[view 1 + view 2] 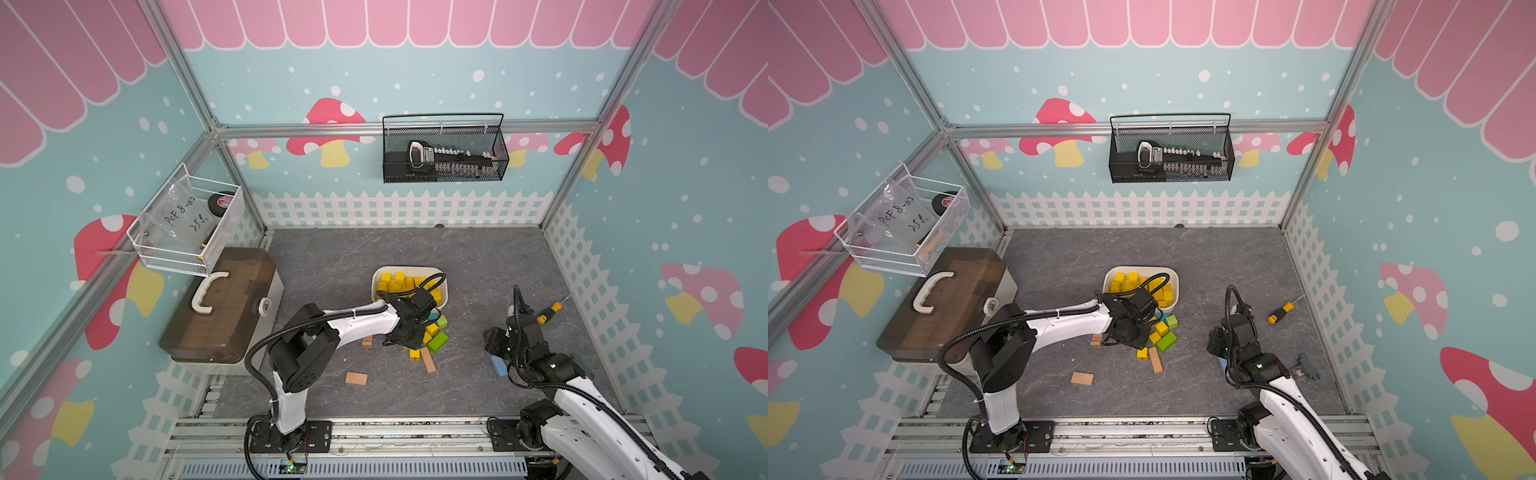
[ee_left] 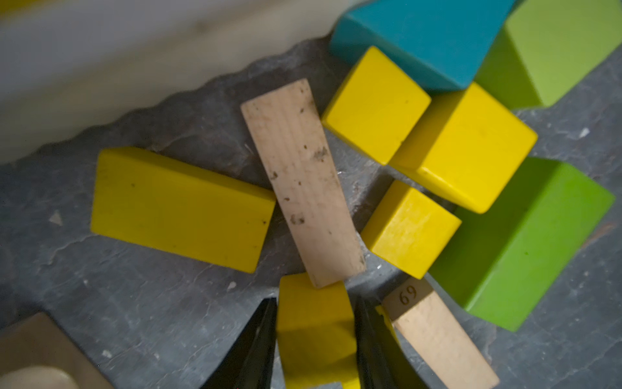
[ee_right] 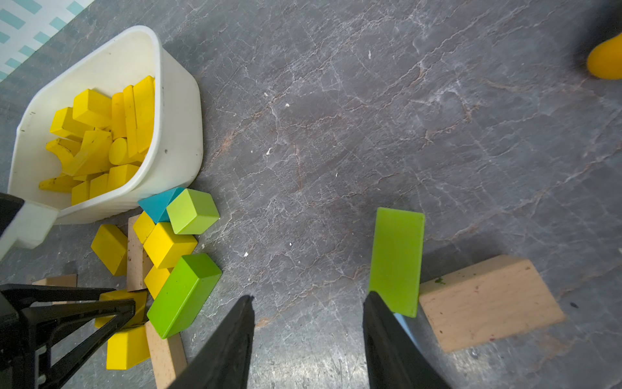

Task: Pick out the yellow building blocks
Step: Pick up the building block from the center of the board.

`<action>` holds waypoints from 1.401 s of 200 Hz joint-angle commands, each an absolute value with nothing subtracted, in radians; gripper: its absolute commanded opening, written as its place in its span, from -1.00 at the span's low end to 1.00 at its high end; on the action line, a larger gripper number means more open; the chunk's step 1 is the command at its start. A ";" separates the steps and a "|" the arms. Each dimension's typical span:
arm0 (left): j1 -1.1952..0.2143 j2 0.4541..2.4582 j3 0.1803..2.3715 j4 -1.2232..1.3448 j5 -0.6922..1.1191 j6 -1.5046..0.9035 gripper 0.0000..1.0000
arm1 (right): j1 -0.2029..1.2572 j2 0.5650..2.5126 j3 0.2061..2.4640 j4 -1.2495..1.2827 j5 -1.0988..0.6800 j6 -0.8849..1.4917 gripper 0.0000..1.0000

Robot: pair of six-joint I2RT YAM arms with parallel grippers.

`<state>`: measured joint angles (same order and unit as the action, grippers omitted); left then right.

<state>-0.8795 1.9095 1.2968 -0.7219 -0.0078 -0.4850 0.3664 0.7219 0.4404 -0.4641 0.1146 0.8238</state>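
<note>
While the left claw (image 2: 315, 300) pinches one yellow block (image 2: 316, 336) on the worktop (image 3: 370, 134), most yellow building blocks (image 3: 101, 141) sit in the white bin (image 3: 178, 128) at its twelve o'clock; the right claw (image 3: 309, 296) stands half-wide, holding nothing.

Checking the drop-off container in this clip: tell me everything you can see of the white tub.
The white tub looks like smooth plastic with rounded corners, an open top and dark specks on its wall. It stands upright on the grey table, heaped with yellow blocks. A teal block lies against its outer wall, and the left arm's cable arches over it.
</note>
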 commanded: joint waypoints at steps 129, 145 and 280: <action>-0.869 1.822 1.336 -0.784 -0.073 -0.441 -0.37 | 0.359 0.695 0.430 -0.480 0.123 0.835 0.05; -0.852 1.821 1.353 -0.793 -0.074 -0.424 -0.37 | 0.359 0.692 0.430 -0.482 0.124 0.834 0.05; -0.670 1.957 1.759 -0.945 0.000 -0.309 -0.33 | 0.357 0.701 0.429 -0.477 0.123 0.832 0.06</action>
